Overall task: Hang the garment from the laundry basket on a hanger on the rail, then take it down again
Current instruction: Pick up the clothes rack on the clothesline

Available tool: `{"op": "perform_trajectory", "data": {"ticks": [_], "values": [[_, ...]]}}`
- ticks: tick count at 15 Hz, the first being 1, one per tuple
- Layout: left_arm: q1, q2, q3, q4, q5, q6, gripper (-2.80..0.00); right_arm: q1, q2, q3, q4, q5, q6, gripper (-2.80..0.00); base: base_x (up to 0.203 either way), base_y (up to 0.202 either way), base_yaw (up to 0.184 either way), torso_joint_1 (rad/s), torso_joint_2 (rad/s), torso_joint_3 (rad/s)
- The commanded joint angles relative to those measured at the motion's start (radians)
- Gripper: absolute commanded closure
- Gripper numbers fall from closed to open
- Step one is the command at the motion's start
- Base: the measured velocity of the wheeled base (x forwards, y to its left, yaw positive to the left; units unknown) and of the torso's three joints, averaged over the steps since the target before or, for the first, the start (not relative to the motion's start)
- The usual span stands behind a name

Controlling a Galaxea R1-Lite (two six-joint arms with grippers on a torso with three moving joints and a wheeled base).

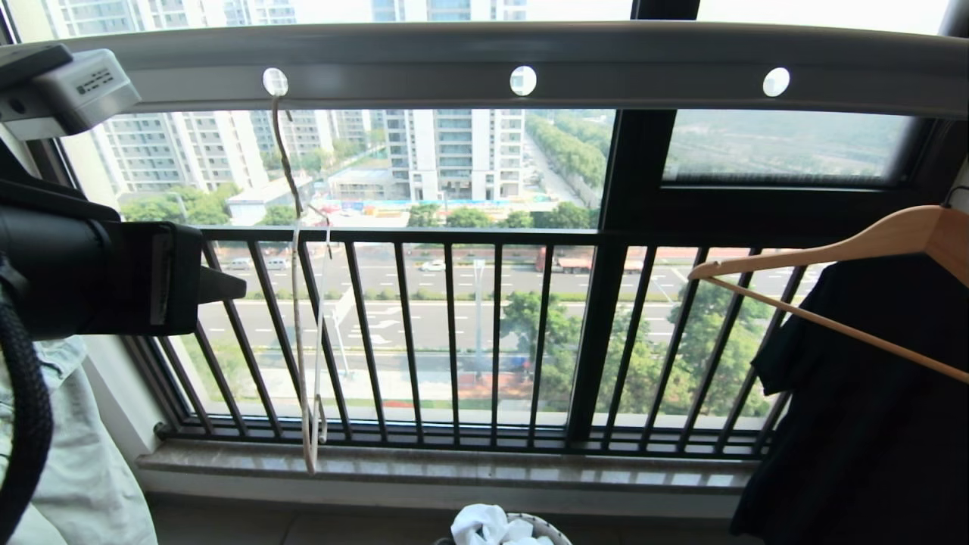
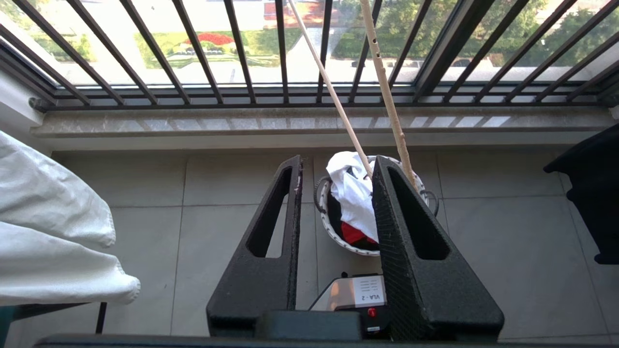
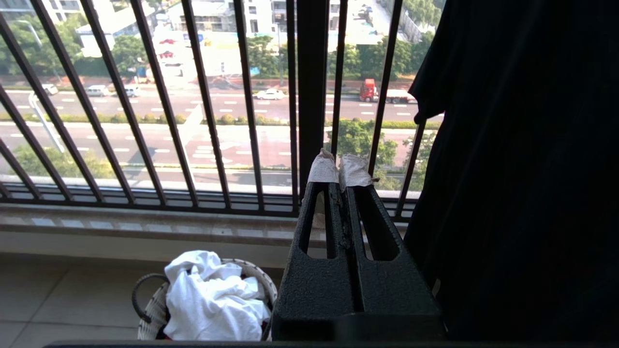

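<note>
The rail crosses the top of the head view. From its left hole hangs the cream-white hanger, turned edge-on and bare. My left gripper is raised just left of it, open and empty. In the left wrist view the left gripper looks down past the hanger's rods, which run close by one finger. Far below on the floor stands the laundry basket with the white garment crumpled inside. My right gripper is shut and empty, raised beside the hanging black garment.
A wooden hanger carries a black garment at the right. A pale denim jacket hangs at the far left. Black window bars and a stone sill lie behind. Red cloth shows in the basket.
</note>
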Motion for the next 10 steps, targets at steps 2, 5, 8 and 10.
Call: {"op": "perform_trajectory", "data": {"ticks": [2, 5, 8, 10], "values": [[-0.040, -0.011, -0.008, 0.002, 0.036, -0.002, -2.80, 0.000, 0.001, 0.000, 0.000, 0.000, 0.000, 0.00, 0.000, 0.000, 0.000, 0.000, 0.00, 0.000], [-0.043, 0.009, 0.012, -0.007, 0.045, -0.003, -2.80, 0.000, 0.001, 0.000, 0.000, 0.000, 0.000, 0.00, 0.000, 0.000, 0.000, 0.000, 0.00, 0.000], [-0.072, 0.077, 0.024, -0.104, 0.103, -0.003, -2.80, 0.000, 0.001, 0.000, 0.000, 0.000, 0.000, 0.00, 0.000, 0.000, 0.000, 0.000, 0.00, 0.000], [-0.086, 0.123, 0.021, -0.128, 0.163, 0.000, -2.80, 0.000, 0.001, 0.000, 0.000, 0.000, 0.000, 0.00, 0.000, 0.000, 0.000, 0.000, 0.00, 0.000]]}}
